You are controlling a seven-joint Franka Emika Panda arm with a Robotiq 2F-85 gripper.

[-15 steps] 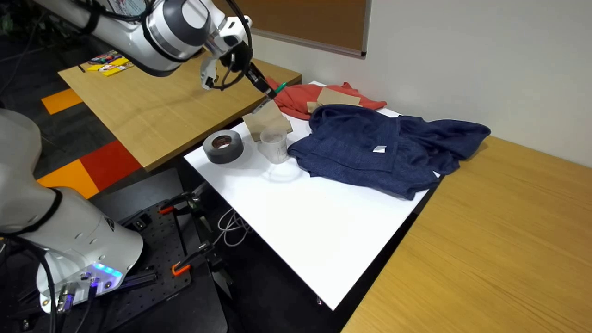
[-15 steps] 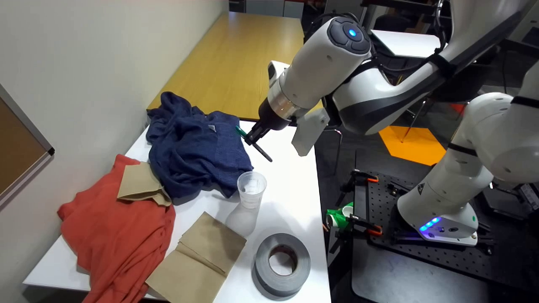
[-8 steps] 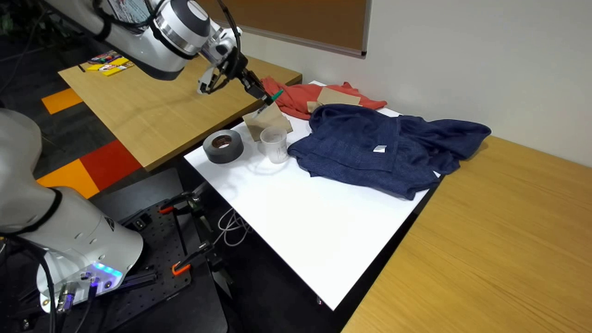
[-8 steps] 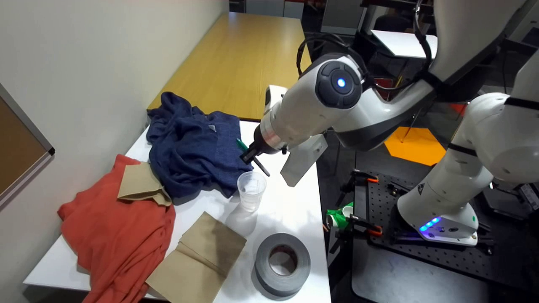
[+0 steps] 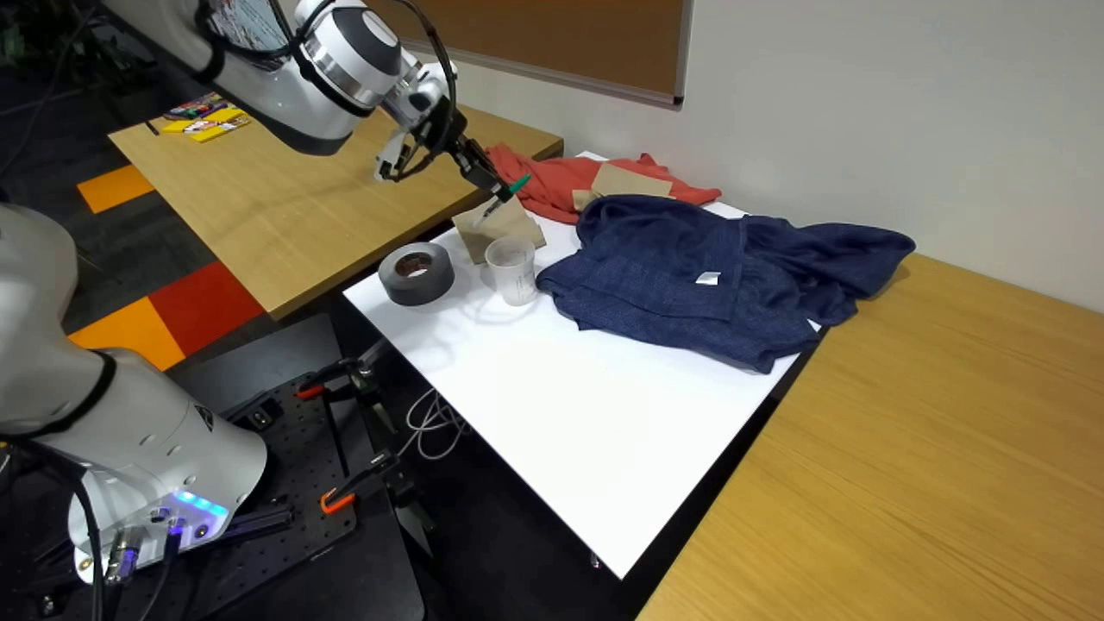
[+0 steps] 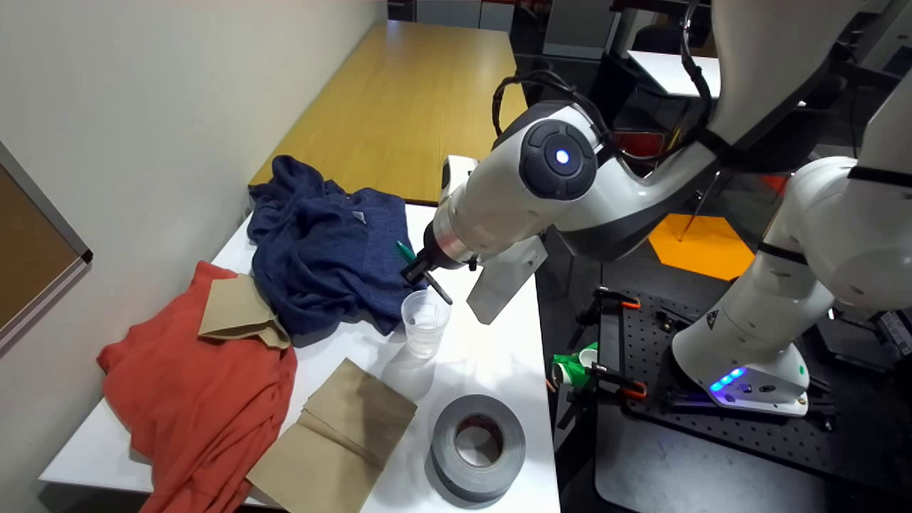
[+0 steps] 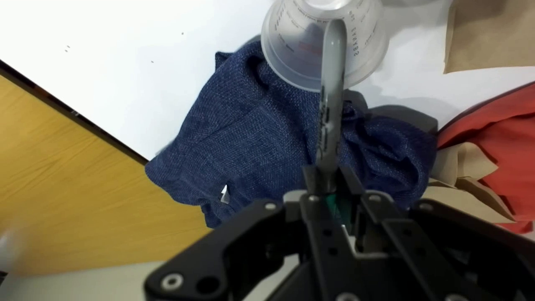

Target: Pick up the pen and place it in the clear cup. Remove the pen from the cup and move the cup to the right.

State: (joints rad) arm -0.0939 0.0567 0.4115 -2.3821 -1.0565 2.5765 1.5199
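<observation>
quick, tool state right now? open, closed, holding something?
Tool: closed, holding the pen, whose long grey part juts out past the grip.

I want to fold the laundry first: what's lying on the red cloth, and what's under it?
On the red cloth lies a folded piece of brown paper. White tabletop shows along parts of the cloth's edge; whatever is directly underneath is covered.
</observation>
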